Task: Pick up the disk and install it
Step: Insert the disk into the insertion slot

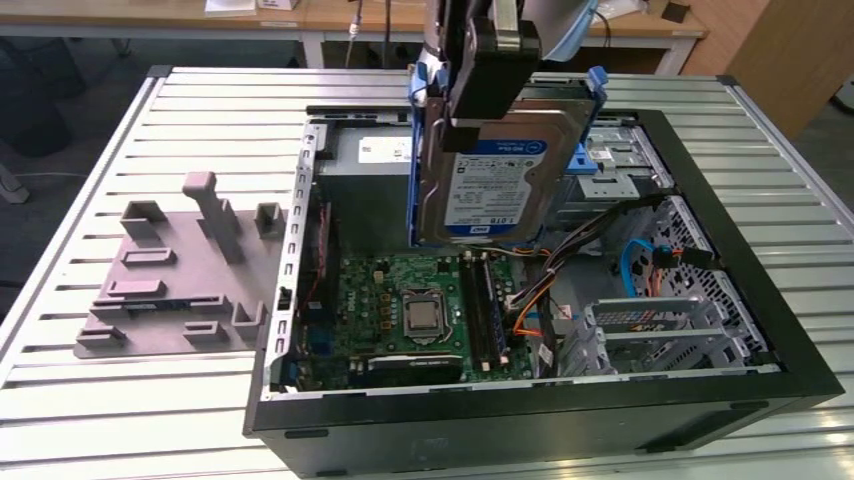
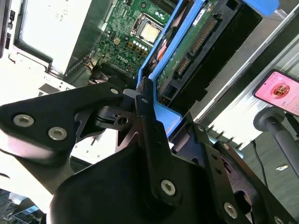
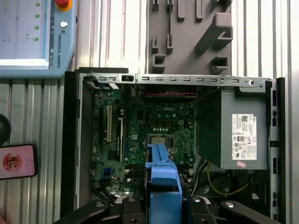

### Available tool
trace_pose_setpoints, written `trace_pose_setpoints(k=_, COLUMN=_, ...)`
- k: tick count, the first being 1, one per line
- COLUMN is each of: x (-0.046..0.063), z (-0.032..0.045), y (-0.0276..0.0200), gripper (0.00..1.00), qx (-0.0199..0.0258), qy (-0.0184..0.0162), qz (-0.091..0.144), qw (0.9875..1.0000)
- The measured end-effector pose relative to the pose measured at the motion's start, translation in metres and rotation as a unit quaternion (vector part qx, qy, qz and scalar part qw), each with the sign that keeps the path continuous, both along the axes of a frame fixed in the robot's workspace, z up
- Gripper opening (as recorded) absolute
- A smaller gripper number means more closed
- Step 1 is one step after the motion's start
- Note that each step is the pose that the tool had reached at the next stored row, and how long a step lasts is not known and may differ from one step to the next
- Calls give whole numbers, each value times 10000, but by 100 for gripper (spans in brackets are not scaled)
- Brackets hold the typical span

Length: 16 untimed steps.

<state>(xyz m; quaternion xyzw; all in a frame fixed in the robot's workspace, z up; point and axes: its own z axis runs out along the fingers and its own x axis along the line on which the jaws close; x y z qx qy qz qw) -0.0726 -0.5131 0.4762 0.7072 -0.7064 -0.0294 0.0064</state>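
Aloft, disk (image 1: 487, 190) in claw (image 1: 470, 112) over motherboard (image 1: 400, 305)

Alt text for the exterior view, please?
The black gripper holds the silver-metal hard drive with blue plastic rails upright over the open black computer case. A grey plastic slotted tray lies at the exterior view's left.
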Motion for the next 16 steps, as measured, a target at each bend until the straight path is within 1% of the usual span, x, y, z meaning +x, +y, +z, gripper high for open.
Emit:
trace_pose_setpoints(k=7, x=7, z=0, y=-80, gripper=36, qx=-1, qy=0, qz=0, qw=10000)
trace_pose_setpoints(k=16, x=15, z=-1, y=-135, gripper=36, qx=-1, qy=0, qz=0, qw=10000)
